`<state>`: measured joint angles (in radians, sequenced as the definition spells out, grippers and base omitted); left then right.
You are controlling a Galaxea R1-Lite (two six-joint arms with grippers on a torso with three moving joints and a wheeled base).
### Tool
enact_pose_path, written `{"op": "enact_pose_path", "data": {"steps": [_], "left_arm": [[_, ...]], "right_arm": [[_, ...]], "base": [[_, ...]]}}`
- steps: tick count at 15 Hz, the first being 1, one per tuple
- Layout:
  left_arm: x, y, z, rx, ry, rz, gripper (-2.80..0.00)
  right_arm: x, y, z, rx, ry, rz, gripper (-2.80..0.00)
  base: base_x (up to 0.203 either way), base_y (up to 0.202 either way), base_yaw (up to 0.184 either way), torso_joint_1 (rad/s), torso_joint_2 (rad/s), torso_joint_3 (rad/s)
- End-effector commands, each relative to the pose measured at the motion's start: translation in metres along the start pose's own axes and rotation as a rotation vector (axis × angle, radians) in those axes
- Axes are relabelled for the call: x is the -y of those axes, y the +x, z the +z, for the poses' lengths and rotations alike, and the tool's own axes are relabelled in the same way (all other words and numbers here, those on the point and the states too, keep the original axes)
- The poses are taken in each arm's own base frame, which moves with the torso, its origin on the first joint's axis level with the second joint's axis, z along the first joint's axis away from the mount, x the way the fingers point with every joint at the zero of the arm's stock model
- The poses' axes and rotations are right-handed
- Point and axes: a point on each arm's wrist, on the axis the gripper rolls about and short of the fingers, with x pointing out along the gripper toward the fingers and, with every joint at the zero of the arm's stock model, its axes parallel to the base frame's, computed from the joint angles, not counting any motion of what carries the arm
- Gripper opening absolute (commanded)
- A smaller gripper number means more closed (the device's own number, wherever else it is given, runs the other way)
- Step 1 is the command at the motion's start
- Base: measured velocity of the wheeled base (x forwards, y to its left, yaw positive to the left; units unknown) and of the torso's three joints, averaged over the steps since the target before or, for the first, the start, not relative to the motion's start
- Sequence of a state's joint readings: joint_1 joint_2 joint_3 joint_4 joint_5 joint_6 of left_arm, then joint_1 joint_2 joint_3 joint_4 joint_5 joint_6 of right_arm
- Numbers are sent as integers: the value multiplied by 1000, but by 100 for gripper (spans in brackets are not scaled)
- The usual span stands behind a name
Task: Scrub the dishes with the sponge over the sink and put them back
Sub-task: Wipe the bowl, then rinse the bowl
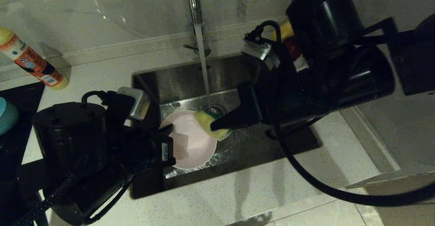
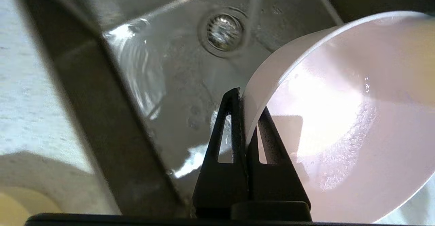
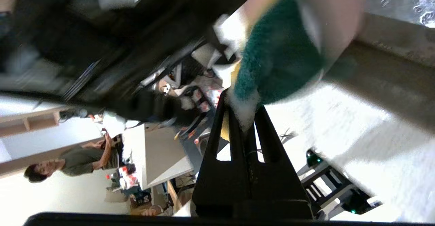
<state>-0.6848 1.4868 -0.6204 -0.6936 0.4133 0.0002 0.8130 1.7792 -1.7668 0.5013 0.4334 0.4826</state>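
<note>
A pale pink bowl (image 1: 193,144) hangs tilted over the steel sink (image 1: 244,151), its inside facing the right arm. My left gripper (image 1: 169,129) is shut on the bowl's rim: in the left wrist view the gripper (image 2: 248,103) has one finger inside the bowl (image 2: 340,117) and one outside. My right gripper (image 1: 217,126) is shut on the sponge (image 1: 210,122), which rests against the bowl's far rim. In the right wrist view the gripper (image 3: 242,103) pinches the sponge (image 3: 275,69), green face showing, beside the pink bowl (image 3: 334,18). A teal bowl (image 1: 6,115) sits at the far left edge.
Water runs from the tap (image 1: 194,5) down to the drain strainer (image 1: 215,109), just behind the bowl. A orange-labelled bottle (image 1: 32,61) lies on the counter at back left, beside a black cooktop (image 1: 20,97). Yellow and red fruit (image 1: 289,35) shows behind the right arm.
</note>
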Motion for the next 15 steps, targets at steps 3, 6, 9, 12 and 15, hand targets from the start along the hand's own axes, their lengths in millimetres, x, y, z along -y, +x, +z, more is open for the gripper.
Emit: {"op": "enact_pose_path", "data": {"steps": [3,6,9,12,15], "left_arm": [[0,20,7,9,-59,33,-280],[3,51,7,-40,-132,68,-280],[4,71,19,-102,-228,95,-280],[2,102,33,-201,-379,148,-280],[-3,132,28,-288,-512,159,-280]], "right_arm": [[-29,-59,-14,67,-42,62,-280],[-46,-110,-21,164,-82,94,-280],[-43,-139,-28,214,-71,57,-280],[-29,-151,-39,221,-37,20,-280],[-11,-152,-43,204,8,14,-280]], "base": [[0,0,0,0,0,0],[0,0,0,0,0,0],[0,0,0,0,0,0],[0,0,0,0,0,0],[0,0,0,0,0,0]]}}
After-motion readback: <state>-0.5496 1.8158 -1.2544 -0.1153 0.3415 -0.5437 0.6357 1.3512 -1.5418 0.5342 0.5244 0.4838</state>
